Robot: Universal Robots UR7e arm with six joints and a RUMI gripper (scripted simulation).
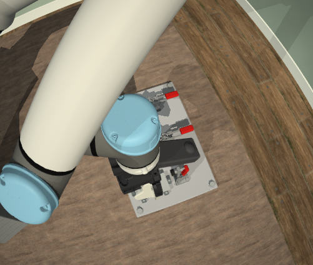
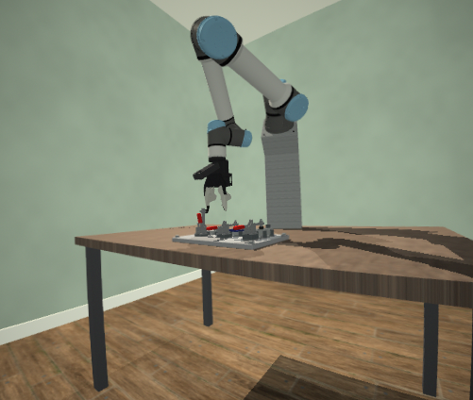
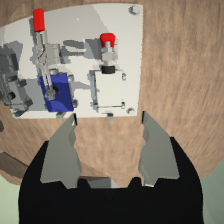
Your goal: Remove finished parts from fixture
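The grey fixture plate (image 3: 75, 60) lies on the wooden table and carries three clamp stations in a row. In the wrist view the blue blank (image 3: 59, 92) sits in the middle station under a toggle clamp whose red handle (image 3: 38, 19) lies flat. A pale grey part (image 3: 109, 90) sits in the right-hand station; that clamp's red handle (image 3: 106, 39) stands upright. A third grey part (image 3: 12, 90) shows partly at the left edge. My gripper (image 3: 109, 112) (image 2: 216, 200) is open and empty, hovering well above the plate's near edge. The slots are too small to make out.
The plate lies near one corner of the table (image 2: 300, 255), with bare wood on all sides of it. The arm's grey pedestal (image 2: 281, 184) stands behind the fixture. My forearm hides much of the plate in the overhead view.
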